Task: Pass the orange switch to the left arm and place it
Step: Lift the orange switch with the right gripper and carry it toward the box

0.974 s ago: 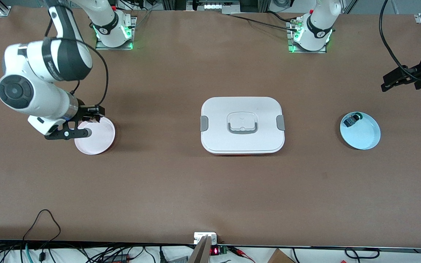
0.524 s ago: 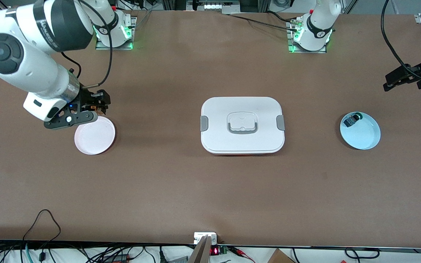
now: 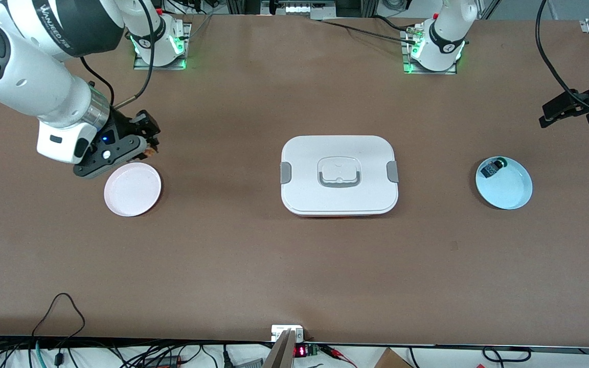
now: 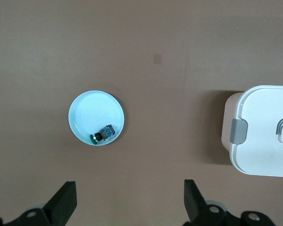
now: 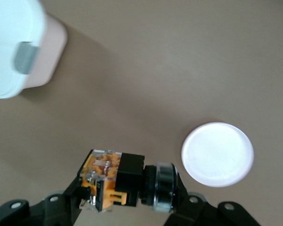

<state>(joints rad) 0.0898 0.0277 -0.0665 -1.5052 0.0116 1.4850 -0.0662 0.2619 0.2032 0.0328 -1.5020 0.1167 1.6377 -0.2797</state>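
1. Nearest the front camera sit the pink plate (image 3: 132, 190), the box (image 3: 339, 175) and the blue plate (image 3: 504, 182).
2. Over the table by the pink plate, the right gripper (image 5: 127, 188) squeezes the orange switch (image 5: 114, 179).
3. Farther up, the left gripper (image 4: 129, 202) waits, fingers wide apart.

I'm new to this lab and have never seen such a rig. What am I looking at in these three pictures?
Two white robot arms stand at a brown table. One picture looks down from a high camera facing them; the other two come from cameras on each arm's wrist.

On the table lie a white lidded box in the middle, an empty pink plate toward the right arm's end, and a pale blue plate holding a small green-capped part toward the left arm's end.

The right gripper, above the table beside the pink plate, holds the orange switch. The left gripper waits open, high beside the blue plate.
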